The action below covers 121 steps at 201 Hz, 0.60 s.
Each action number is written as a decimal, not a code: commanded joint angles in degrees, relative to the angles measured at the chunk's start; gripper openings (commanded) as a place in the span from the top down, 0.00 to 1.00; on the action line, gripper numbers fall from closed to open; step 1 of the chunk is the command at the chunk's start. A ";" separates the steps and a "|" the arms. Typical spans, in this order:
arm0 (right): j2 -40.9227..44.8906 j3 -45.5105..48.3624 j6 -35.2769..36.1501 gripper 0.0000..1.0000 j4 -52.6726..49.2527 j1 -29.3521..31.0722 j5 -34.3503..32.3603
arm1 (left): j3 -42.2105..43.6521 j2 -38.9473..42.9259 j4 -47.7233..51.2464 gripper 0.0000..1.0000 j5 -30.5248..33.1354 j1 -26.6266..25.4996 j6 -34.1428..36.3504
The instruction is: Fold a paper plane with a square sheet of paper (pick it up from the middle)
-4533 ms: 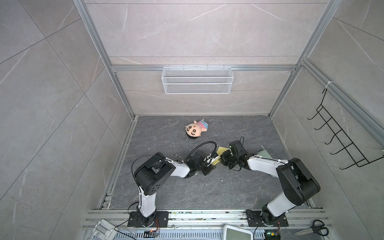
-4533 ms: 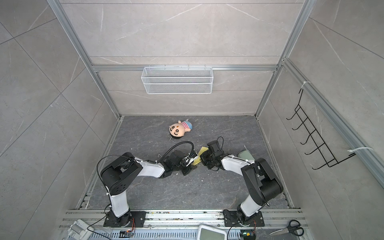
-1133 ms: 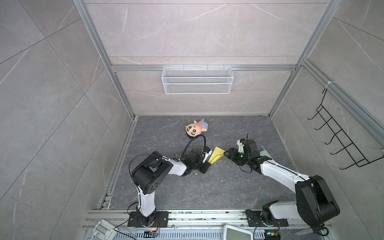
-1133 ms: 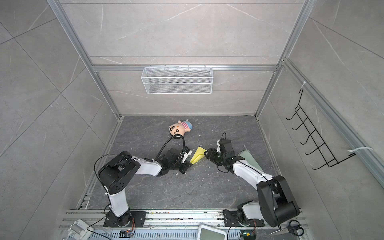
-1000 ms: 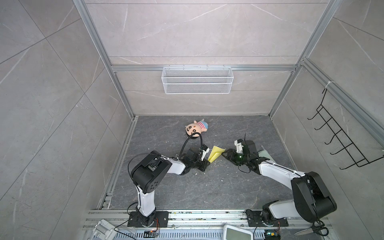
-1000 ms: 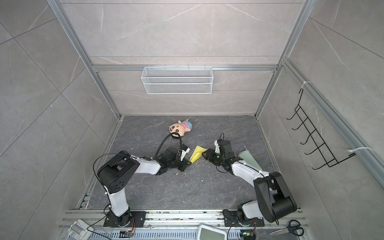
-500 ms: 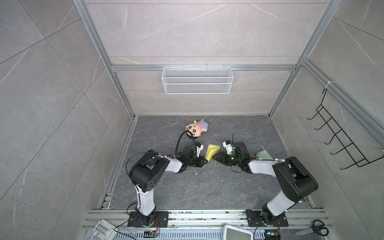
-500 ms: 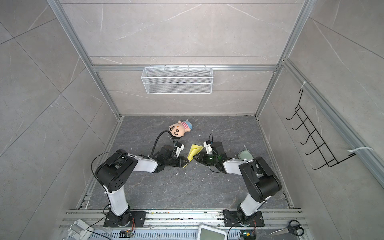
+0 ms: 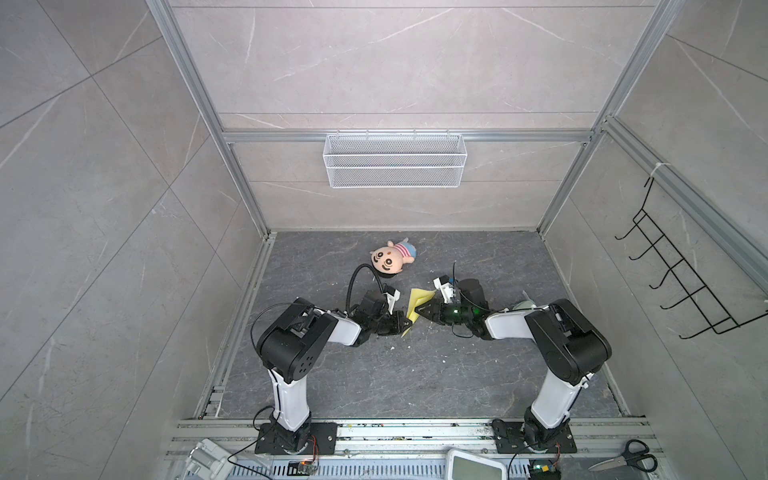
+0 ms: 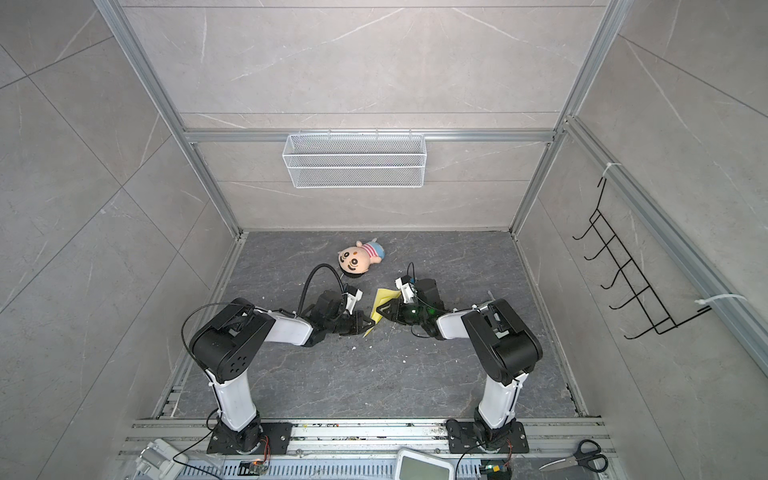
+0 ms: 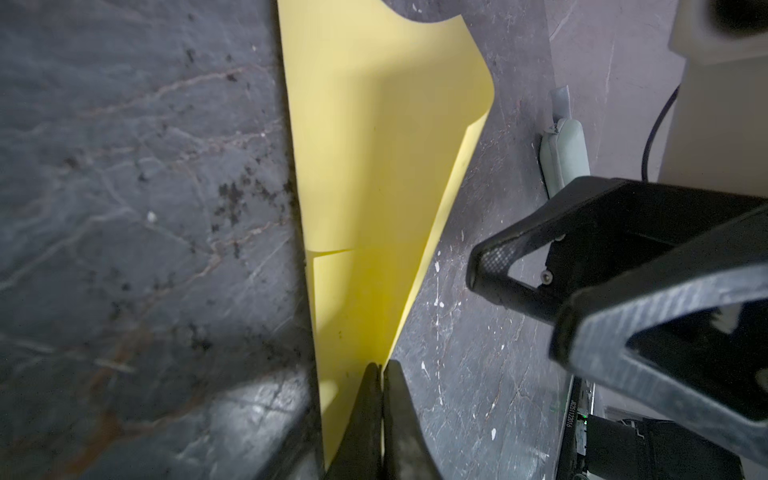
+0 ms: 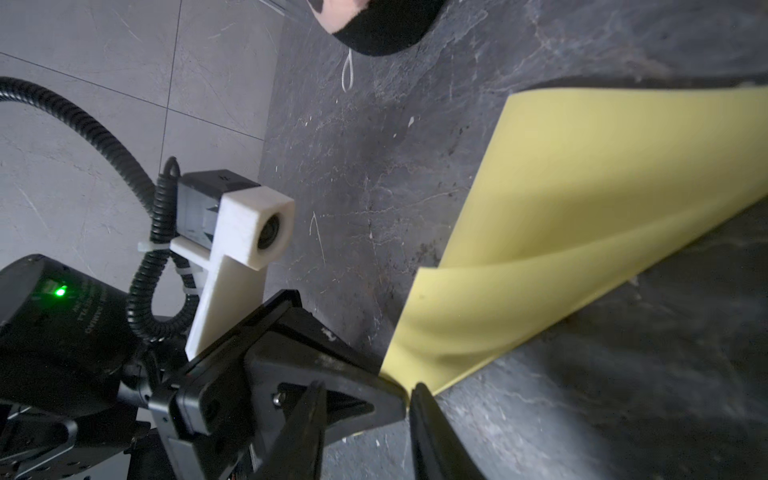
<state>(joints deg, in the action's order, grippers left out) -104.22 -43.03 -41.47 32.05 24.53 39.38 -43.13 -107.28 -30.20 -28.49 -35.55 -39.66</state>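
The right gripper [image 12: 368,386] has moved in beside the paper [image 11: 374,145], fingers parted and empty. The left gripper [image 11: 380,374] pinches its near tip, so another fold looks likely.

Pale grey tiled walls close the space in on three sides: the back wall [image 9: 395,75], the left wall [image 9: 83,187] and the right wall [image 9: 706,104], all in big stone-look slabs with faint white veins. Aluminium posts [image 9: 199,104] run up the corners, and a crossbar [image 9: 291,136] spans the back. A white wire basket [image 9: 395,166] hangs from that bar. A black hook rack [image 9: 673,286] sits on the right wall. The floor [image 9: 415,374] is darker grey stone, flecked with small white specks. A metal rail [image 9: 415,432] edges the front. The light is even and soft.
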 commanded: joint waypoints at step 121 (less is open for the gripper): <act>1.85 -1.74 4.21 0.59 -8.26 0.38 -9.44 | 5.41 -0.56 -10.41 0.88 -1.15 2.55 -4.23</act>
<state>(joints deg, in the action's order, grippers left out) -104.20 -43.79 -39.68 31.00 24.53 36.82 -38.35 -107.28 -37.01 -28.86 -33.41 -44.40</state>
